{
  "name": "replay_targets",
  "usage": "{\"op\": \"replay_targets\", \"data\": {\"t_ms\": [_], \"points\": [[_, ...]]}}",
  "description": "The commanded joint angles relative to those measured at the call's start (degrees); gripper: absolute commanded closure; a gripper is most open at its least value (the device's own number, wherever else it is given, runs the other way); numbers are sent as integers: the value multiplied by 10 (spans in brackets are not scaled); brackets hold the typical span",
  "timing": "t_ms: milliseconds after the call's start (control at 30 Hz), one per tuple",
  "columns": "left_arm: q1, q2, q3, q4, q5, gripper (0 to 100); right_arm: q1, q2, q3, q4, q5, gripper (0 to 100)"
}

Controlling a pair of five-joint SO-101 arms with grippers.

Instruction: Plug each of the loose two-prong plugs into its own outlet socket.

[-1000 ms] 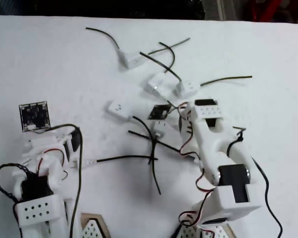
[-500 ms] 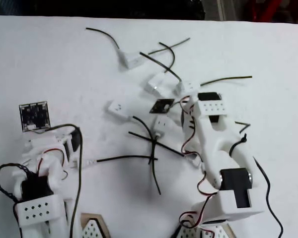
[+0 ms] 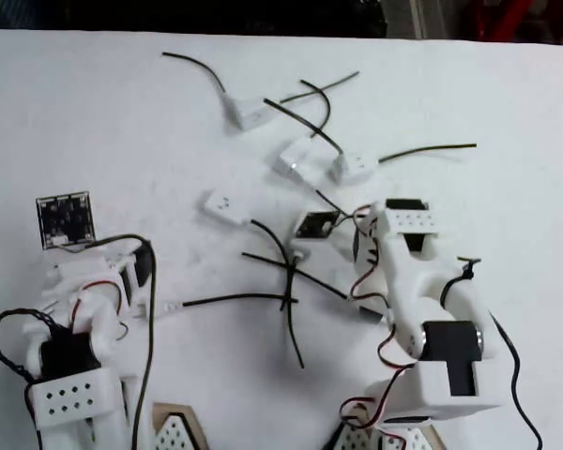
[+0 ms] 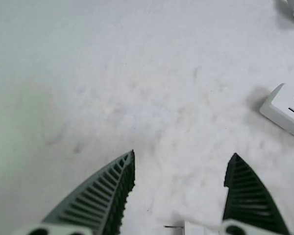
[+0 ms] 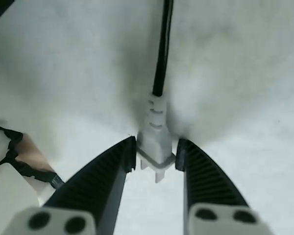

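Note:
My right gripper (image 5: 156, 142) is shut on a white two-prong plug (image 5: 156, 147); its black cable (image 5: 161, 54) runs away over the table and its prongs point back at the wrist. From above, that plug (image 3: 298, 253) sits mid-table under the right arm (image 3: 408, 272). Several white outlet sockets lie beyond it: one (image 3: 227, 206) to the left, one (image 3: 247, 114) farther back, and two (image 3: 296, 157) (image 3: 354, 169) close together. My left gripper (image 4: 183, 154) is open over bare table, with one outlet (image 4: 286, 107) off to its side. Another plug (image 3: 169, 307) lies by the left arm (image 3: 80, 291).
Loose black cables (image 3: 286, 281) cross the middle of the table between the arms. More cable ends (image 3: 427, 150) trail from the far outlets. A white plug edge (image 4: 191, 228) shows just below my left fingers.
The right arm has shifted slightly and closed its gripper on the plug; the cable has hardly moved. The left arm has not moved.

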Motion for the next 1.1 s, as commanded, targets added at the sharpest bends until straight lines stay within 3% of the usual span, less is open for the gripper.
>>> {"op": "replay_targets", "data": {"t_ms": [0,300,600,800,1067], "points": [[-4,-6,-5,-14,0,707,-16,-17,3,-12,2,868],[-4,-6,-5,-14,0,707,-32,-21,21,-23,1,983],[-4,-6,-5,-14,0,707,-34,-73,21,-51,-40,981],[-4,-6,-5,-14,0,707,-79,-84,38,-83,-92,977],[-4,-6,-5,-14,0,707,-117,-87,61,-78,-96,921]]}}
